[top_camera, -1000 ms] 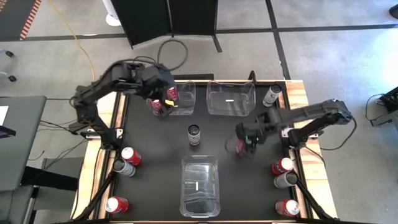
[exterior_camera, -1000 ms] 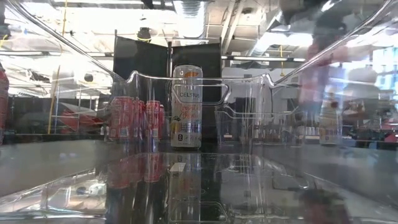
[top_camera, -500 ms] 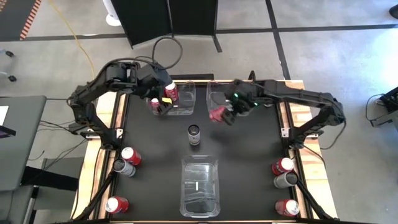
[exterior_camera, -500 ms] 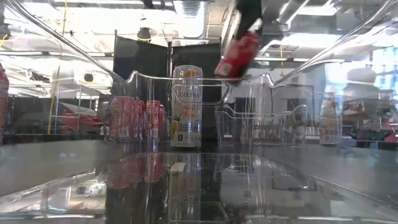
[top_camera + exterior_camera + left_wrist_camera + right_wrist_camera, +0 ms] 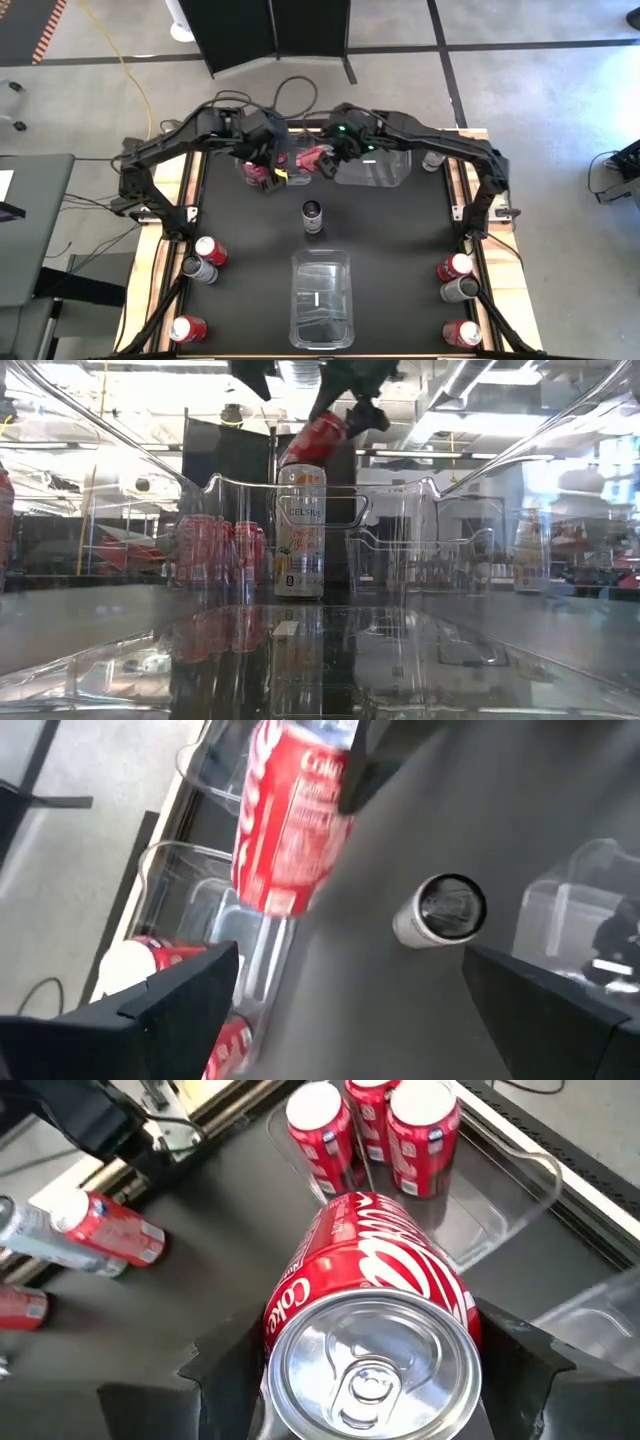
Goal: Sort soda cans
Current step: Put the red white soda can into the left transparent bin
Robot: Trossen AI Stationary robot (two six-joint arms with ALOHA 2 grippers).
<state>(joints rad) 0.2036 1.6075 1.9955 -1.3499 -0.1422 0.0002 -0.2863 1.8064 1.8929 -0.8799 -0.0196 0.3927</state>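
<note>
The right end effector [image 5: 322,162] clamps a tilted red can [image 5: 318,160], its fingertips hidden beneath; left end effector [image 5: 272,172] gapes wide.

The tall pale can [image 5: 300,532] standing at the centre of the low view bears the brand "CELSIUS" in dark capitals near its top; the smaller print lower on it cannot be read. The red can [image 5: 375,1330] filling the right wrist view carries white script, with "Coke" legible along its side. In the left wrist view the same red can shows "Co" of that script.
</note>
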